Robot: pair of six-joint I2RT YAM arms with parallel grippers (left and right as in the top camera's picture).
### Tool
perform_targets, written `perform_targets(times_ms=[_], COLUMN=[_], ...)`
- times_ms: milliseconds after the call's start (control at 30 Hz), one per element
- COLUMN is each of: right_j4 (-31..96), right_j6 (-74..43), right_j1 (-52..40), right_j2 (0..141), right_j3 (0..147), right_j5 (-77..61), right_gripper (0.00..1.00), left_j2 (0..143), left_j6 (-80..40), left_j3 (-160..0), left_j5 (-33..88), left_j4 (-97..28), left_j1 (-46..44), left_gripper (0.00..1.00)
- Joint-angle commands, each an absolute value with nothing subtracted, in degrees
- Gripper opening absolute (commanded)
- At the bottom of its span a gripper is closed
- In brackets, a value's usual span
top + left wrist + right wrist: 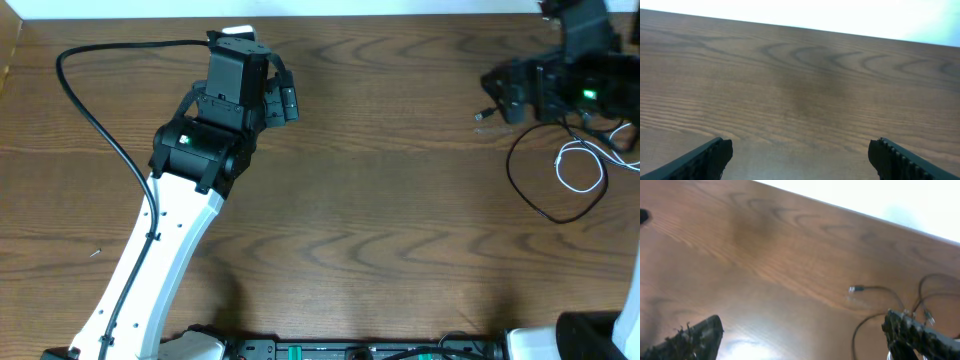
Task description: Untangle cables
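Left jaws: wide open and holding nothing. The left fingertips [715, 156] sit at the lower corners of the left wrist view, with only bare wood grain between them.
Left arm [170, 240]: white links rise from the near edge to a black wrist at upper left of centre. It is well apart from the cables.
Right jaws: wide open, with nothing clamped between them. In the right wrist view the right fingertips [696, 339] stand far apart at the bottom of the frame. The fingertip on the right side of that frame sits at the edge of the tangle; whether it touches a strand cannot be told.
Right arm [565, 80]: a black wrist at the far right of the counter, directly over the upper part of the cable cluster.
Cables [575, 175]: gathered at the far right of the counter [400, 230], partly under the right wrist, with strands crossing one another.
White cable [559, 172]: lies in a small loop inside the cluster, just below the right wrist.
Black cable [509, 168]: sweeps in a larger loop around the white one, its curve reaching toward the near side.
Plug end [483, 115]: a small tip on a thin black strand, lying flat on the wood just left of the right wrist; the right wrist view shows it clear of both fingertips.
Arm wire [100, 130]: a thicker black lead, looping across the far left of the counter and running down the left arm.
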State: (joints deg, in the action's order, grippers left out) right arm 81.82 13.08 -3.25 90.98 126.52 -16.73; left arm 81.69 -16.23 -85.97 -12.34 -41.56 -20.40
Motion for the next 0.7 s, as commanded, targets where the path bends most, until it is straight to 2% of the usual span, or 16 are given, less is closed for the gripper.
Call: perform_targets(times_ms=[0,167,200,533,667], right_j4=[73.4,53.7,46.7,14.2,5.1], right_j6=[15.4,16.4,16.4,16.3,16.3], right_j1=[-5.5,-4.4,-4.1,-2.4,-0.8], right_j2=[85.9,74.7,68.9,35.6,23.1], right_j3=[115.4,93.9,84.4,36.1,20.3], right_j5=[-13.4,-13.4,-13.4,-14.2,-17.9], right_gripper=[0.99,0.99,0.99,0.99,0.99], left_j2=[81.8,81.8,81.8,81.8,81.8], left_j6=[-15.3,-15.3,-15.3,-15.3,-15.3], left_j3=[-86.2,-86.2,-86.2,-86.2,-86.2], left_j5=[-12.5,-12.5,-12.5,-12.5,-12.5], left_j4=[-41.6,-41.6,-41.6,-41.6,-41.6], left_j1=[-20.2,-20.2,-20.2,-20.2,-20.2], left_gripper=[0.93,0.93,0.93,0.93,0.93])
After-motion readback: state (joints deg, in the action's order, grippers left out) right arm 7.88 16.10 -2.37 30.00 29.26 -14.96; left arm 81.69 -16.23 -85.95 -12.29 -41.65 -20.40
